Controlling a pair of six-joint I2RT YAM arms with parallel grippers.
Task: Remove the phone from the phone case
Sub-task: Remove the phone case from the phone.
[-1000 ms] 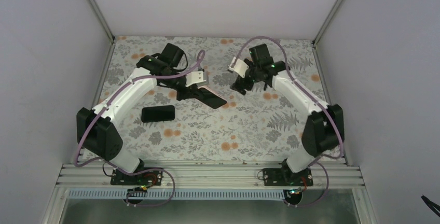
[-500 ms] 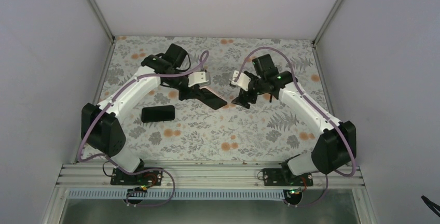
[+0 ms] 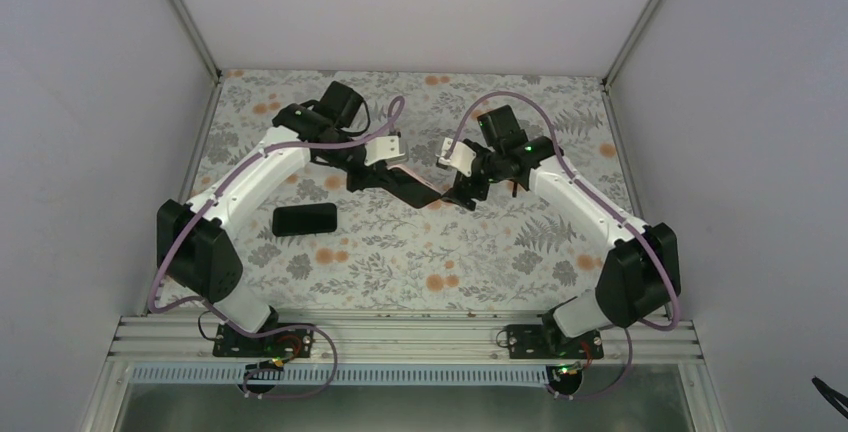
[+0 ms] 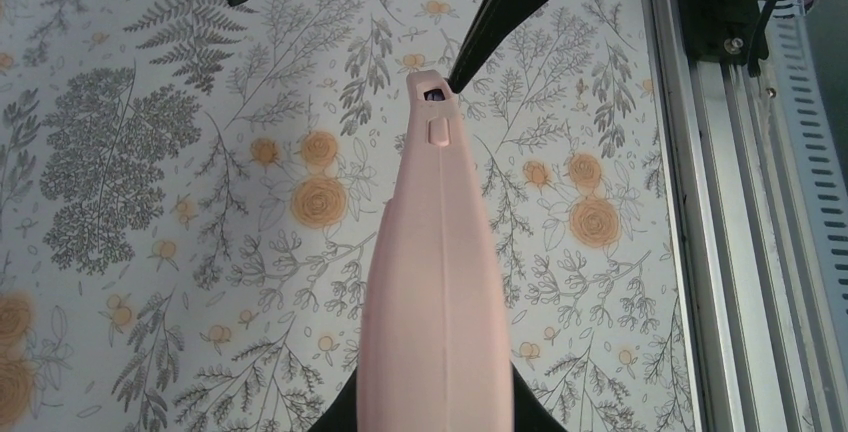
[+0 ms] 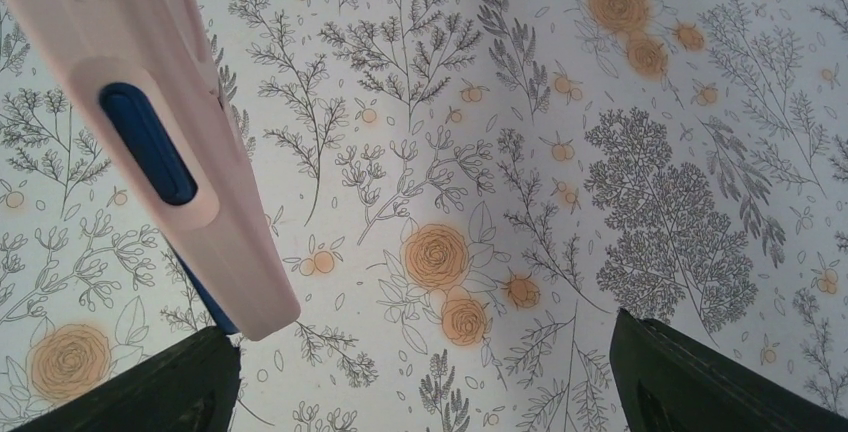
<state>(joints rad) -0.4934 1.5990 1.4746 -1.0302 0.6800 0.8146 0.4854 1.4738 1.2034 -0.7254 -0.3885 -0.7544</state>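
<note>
Floral tablecloth (image 3: 450, 252) below. Left gripper (image 3: 378, 174) clamped pink phone case (image 4: 440, 282), blue phone (image 5: 148, 142) inside. Right gripper (image 5: 422, 327) gaped wide, empty, beside case tip.

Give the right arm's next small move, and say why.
Probably nudge the right claw sideways to centre on the pink phone case. It stands wide open, and the case's free end lies beside one finger, while the left claw holds the other end.

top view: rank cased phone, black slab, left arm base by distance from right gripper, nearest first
From the right gripper:
1. cased phone, just left of its jaws
2. black slab, farther left, lying flat
3. left arm base, near-left edge
</note>
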